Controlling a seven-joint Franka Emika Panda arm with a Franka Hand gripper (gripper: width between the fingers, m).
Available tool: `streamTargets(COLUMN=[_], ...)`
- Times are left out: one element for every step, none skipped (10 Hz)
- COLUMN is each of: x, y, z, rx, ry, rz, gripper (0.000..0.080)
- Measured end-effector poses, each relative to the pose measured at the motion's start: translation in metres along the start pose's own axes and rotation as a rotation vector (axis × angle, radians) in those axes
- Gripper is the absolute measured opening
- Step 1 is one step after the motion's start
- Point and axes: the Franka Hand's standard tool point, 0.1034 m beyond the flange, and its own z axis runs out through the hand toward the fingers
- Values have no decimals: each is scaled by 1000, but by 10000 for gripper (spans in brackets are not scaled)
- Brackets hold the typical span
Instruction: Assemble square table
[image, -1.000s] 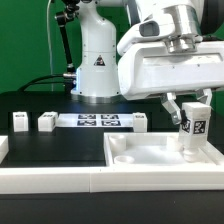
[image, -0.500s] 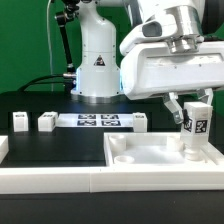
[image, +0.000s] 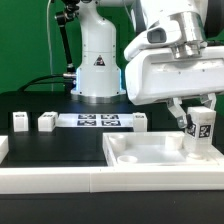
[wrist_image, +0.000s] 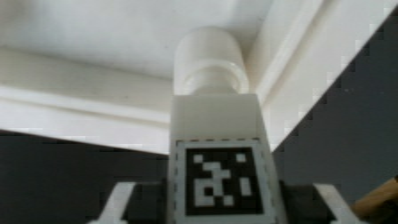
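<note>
The white square tabletop (image: 140, 152) lies tray-like on the black table at the exterior view's right front. My gripper (image: 198, 112) is shut on a white tagged leg (image: 201, 134) and holds it upright, its lower end at the tabletop's near right corner. In the wrist view the leg (wrist_image: 219, 120) runs from between my fingers (wrist_image: 125, 203) down to the tabletop corner (wrist_image: 107, 70); its tag faces the camera. Three other legs (image: 19, 121) (image: 47, 121) (image: 141, 122) lie along the back of the table.
The marker board (image: 95, 122) lies flat between the loose legs. The low white border wall (image: 60, 180) runs along the front edge. The robot base (image: 97, 60) stands behind the marker board.
My gripper with the leg has shifted a little to the exterior view's right and slightly down, toward the tabletop's near right corner.
</note>
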Motion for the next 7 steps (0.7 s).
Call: streamTargets(x=[-2,-4,-4,-2,-2,-2,-2], y=[0,0,0,1,2,2,2], z=[2,4,5,6,6,7,7], rx=[1,1,-5,-13,-17,-16,-16], ry=[-3,-4,8,27,33,33,32], rz=[1,2,3,2,2,2,3], gripper=[290,290,290,290,290,294,294])
